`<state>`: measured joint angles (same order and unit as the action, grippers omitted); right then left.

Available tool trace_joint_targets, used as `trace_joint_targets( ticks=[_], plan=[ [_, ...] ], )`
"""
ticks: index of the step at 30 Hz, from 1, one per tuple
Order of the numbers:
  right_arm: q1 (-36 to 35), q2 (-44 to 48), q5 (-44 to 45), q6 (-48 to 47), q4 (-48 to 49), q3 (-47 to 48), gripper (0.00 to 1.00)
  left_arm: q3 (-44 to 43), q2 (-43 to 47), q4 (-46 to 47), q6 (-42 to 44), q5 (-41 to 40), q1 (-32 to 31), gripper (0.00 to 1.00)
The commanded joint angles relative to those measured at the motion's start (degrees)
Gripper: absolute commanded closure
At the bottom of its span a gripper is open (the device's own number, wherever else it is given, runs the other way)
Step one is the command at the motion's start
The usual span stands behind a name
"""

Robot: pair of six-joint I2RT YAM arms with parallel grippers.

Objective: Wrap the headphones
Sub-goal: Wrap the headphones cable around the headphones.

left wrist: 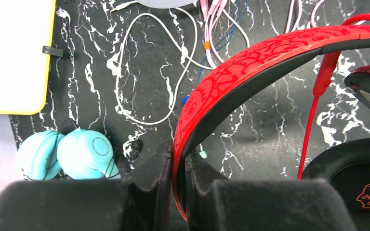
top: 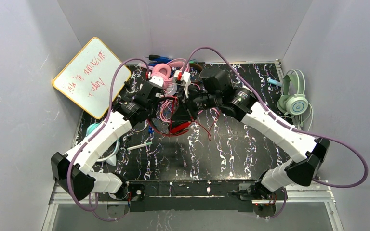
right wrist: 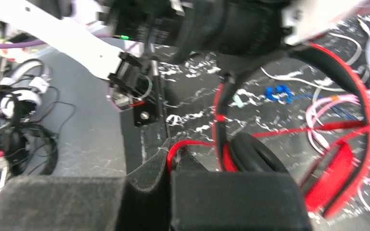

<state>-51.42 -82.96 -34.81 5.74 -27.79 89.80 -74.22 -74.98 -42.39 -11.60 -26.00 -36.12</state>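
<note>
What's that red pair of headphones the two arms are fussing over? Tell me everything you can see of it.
The red headphones are an over-ear pair. The red headband has a darker swirl print outside and a black lining inside. There are glossy red cup shells and black padded cushions, one showing a small red cartoon figure, plus a thin red cord. They sit mid-table over the black marbled mat. The jaws of the left gripper clamp the headband; those of the right gripper pinch the cord.
</note>
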Motion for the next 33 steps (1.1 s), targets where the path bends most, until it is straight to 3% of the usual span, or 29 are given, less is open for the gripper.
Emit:
trace_joint_targets(
  ticks=[1, 7, 14, 16, 18, 22, 33],
  plan=[
    [-0.1, -0.6, 12.2, -6.3, -8.5, 5.3, 0.96, 2.1, 4.9, 1.8, 5.5, -2.2, -1.1, 1.00],
    [-0.1, -3.1, 25.8, -10.2, -14.7, 9.3, 0.97, 3.7, 5.8, 1.0, 9.0, -1.3, -2.9, 1.00],
    [0.0, -5.7, 39.6, -10.5, -14.3, 8.7, 0.99, 5.3, 6.6, 1.5, 9.1, 5.7, -4.6, 1.00],
    [0.6, -6.4, 41.6, -10.1, -14.0, 8.3, 0.93, 6.2, 7.0, 1.9, 8.7, 7.6, -4.9, 1.00],
    [1.7, -7.3, 41.9, -9.6, -14.0, 8.2, 0.87, 7.1, 7.3, 2.2, 8.2, 9.3, -5.3, 1.00],
    [5.8, -8.4, 41.3, -8.9, -14.4, 8.0, 0.87, 7.6, 8.1, 2.2, 8.0, 12.0, -5.6, 1.00],
    [14.7, -4.0, 22.4, -4.6, -2.3, -5.9, 0.90, 1.4, 11.9, 0.3, 2.5, 24.8, -5.6, 1.00]
  ],
)
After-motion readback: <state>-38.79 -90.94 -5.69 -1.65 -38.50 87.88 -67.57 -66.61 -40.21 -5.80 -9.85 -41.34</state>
